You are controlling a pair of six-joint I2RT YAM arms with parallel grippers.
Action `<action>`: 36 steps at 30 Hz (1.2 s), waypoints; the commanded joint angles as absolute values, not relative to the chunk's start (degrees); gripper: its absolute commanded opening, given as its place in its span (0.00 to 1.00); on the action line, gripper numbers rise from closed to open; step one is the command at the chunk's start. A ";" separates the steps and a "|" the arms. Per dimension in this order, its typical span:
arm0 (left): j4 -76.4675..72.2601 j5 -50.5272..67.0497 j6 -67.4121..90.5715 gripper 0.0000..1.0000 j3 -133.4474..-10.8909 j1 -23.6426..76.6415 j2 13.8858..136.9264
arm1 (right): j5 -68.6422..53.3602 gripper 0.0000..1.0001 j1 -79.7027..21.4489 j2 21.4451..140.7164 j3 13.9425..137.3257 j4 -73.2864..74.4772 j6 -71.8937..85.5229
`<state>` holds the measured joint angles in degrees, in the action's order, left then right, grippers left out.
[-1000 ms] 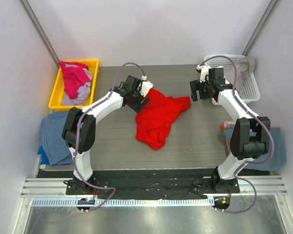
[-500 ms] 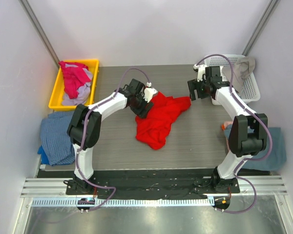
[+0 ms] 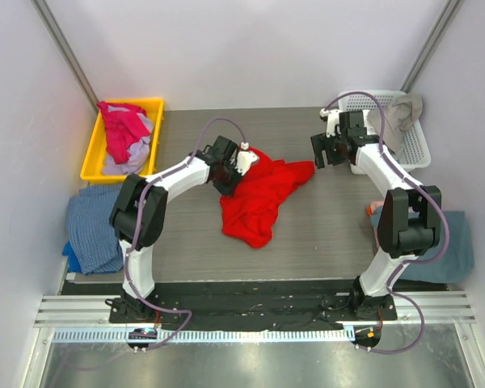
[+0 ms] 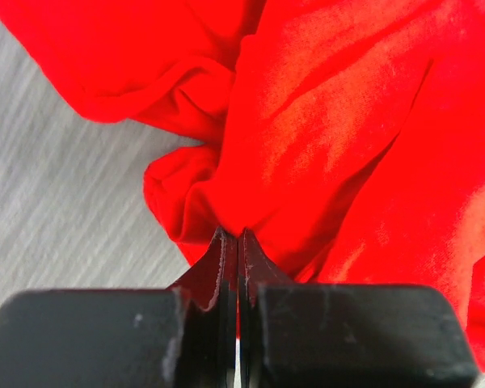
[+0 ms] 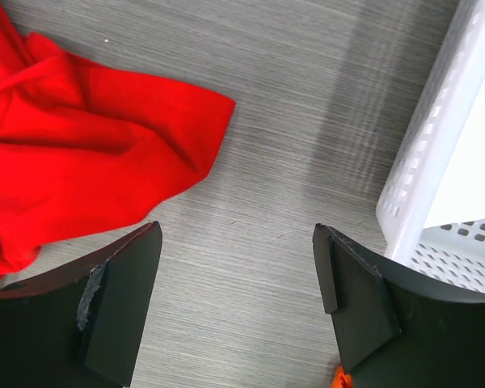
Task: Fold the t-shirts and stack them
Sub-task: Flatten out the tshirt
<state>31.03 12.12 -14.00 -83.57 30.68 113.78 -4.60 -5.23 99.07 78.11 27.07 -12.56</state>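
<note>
A bright red t-shirt (image 3: 263, 198) lies crumpled in the middle of the table. My left gripper (image 3: 230, 174) is at its upper left edge, shut on a pinched fold of the red cloth (image 4: 331, 121). In the left wrist view the fingertips (image 4: 226, 250) meet with cloth bunched between them. My right gripper (image 3: 319, 153) hovers open just right of the shirt's far corner (image 5: 81, 137), and only bare table shows between its fingers (image 5: 121, 283). More t-shirts, magenta and pale lavender (image 3: 123, 133), fill the yellow bin.
The yellow bin (image 3: 93, 172) stands at the back left, and a white basket (image 3: 416, 149) with grey cloth draped on its rim at the back right. A blue cloth (image 3: 89, 226) lies off the table's left edge. A teal cloth (image 3: 461, 242) lies off the right.
My left gripper has moved onto the shirt's upper left edge and closed on it, and the cloth has shifted slightly left. The right gripper has barely moved.
</note>
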 commanded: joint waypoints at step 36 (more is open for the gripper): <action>53.18 -2.72 -28.83 0.00 -66.11 41.48 76.38 | -12.56 0.83 -15.64 120.38 111.68 29.35 -7.82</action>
